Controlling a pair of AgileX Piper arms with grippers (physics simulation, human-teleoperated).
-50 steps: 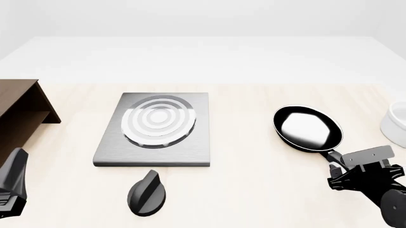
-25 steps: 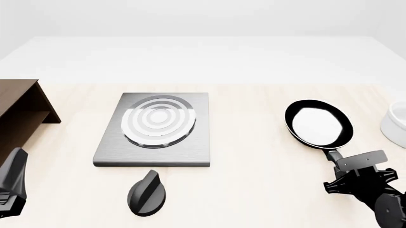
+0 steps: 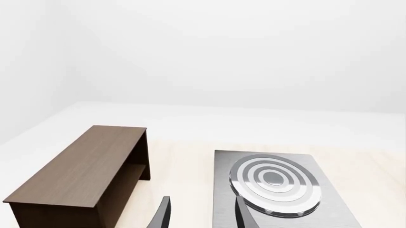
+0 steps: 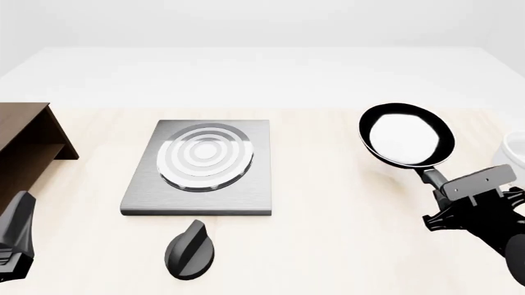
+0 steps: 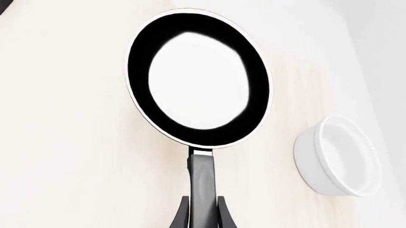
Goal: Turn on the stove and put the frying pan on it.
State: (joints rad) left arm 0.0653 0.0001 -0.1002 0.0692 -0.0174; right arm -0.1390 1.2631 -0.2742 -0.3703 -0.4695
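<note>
Frying pan (image 4: 406, 136): round, black, glossy white-reflecting inside, long black handle. It's off the tabletop (image 4: 328, 246), out ahead of the right claw (image 5: 204, 211), which is clenched on the handle. Stove (image 4: 203, 165) well left, knob (image 4: 189, 250) near it. Left claw (image 3: 203, 216) released. Pale wood tabletop, white room.

A simulated kitchen mock-up: pale wooden counter (image 4: 328, 246) with a stove (image 4: 201, 166), knob (image 4: 189, 251), pan (image 4: 406, 136), against blank white surroundings.
</note>
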